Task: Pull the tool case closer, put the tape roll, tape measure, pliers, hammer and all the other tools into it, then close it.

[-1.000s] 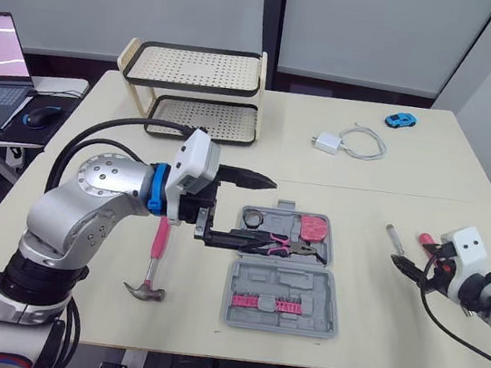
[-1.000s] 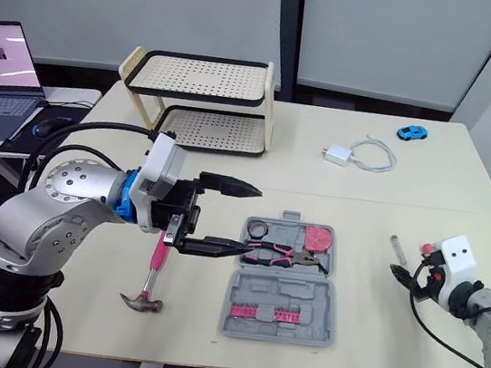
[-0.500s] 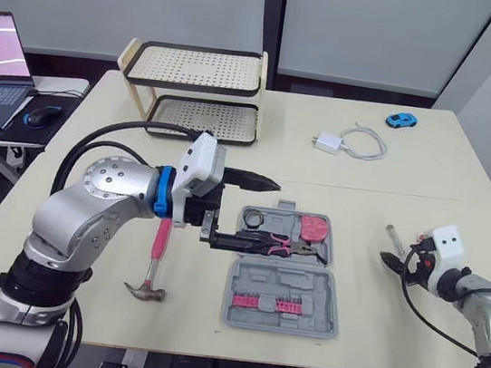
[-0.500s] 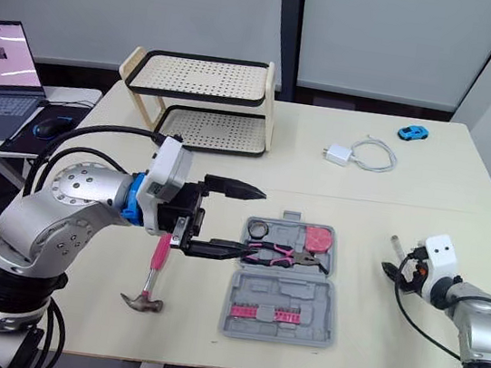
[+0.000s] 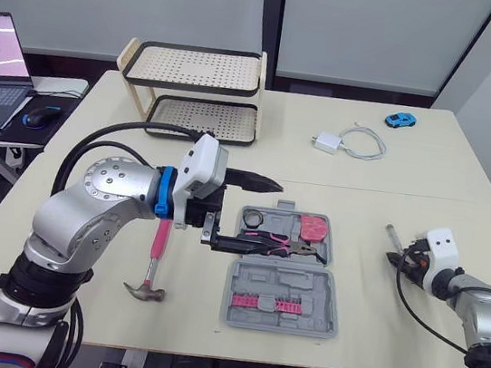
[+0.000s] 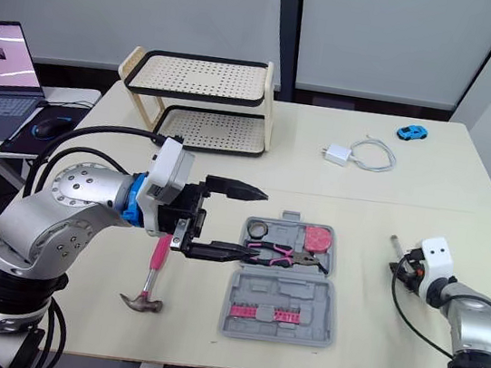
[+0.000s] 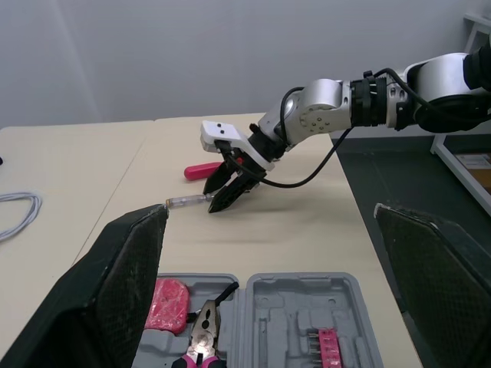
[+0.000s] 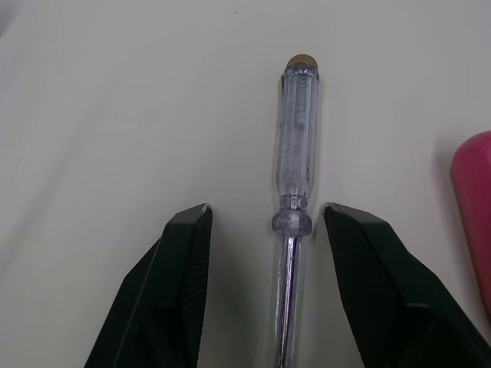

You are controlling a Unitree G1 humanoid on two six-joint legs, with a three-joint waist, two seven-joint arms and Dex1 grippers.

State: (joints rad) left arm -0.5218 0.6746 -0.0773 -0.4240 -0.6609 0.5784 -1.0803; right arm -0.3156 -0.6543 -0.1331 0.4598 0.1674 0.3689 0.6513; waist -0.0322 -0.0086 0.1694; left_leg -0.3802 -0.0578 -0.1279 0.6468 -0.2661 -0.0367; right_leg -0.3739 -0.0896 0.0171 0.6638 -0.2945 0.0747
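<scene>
Your right gripper has come down and in from where it hung a second ago, and it now straddles the screwdriver. The screwdriver lies flat on the table, well to the right of the tool case, with a pink-handled tool just beside it. The jaws are moderately open, one finger on each side of the shaft near the collar, with a gap on both sides and no contact. Your left gripper has drifted slightly right and hovers spread wide over the far half of the open case, where the pliers, tape roll and tape measure already sit. The hammer is on the table left of the case. You seem to be at the screwdriver pickup: close squarely on the shaft or handle, lift, and carry it left to the case.
</scene>
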